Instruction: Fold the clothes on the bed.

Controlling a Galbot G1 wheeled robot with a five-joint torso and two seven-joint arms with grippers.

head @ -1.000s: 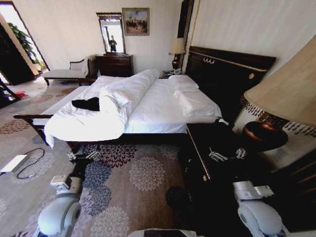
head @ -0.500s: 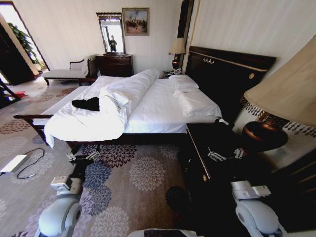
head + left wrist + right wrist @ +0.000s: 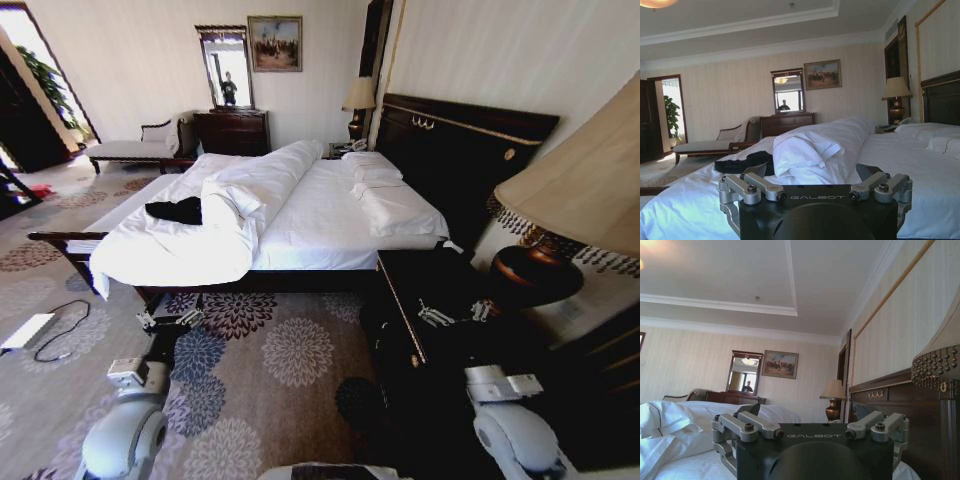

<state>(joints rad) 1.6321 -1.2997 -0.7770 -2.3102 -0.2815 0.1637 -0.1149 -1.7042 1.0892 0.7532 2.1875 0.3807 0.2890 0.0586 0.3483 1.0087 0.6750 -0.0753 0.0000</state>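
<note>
Both arms hang low, left end effector (image 3: pixel 168 321) and right end effector (image 3: pixel 453 313) spread wide.

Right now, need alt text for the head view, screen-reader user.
A small black cotton T-shirt lies crumpled near the foot of a large white-sheeted double bed, beside a rolled white duvet. The left gripper hangs low over the floral carpet and the right gripper over the dark nightstand, short of the bed.

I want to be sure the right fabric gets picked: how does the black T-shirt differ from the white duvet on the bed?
The black T-shirt is dark and small; the white duvet is pale and far larger. The T-shirt lies crumpled in one lump near the bed's foot, while the duvet is bunched in a long ridge running toward the pillows. The T-shirt sits at the duvet's edge. Both are unfolded fabric on the bed.
</note>
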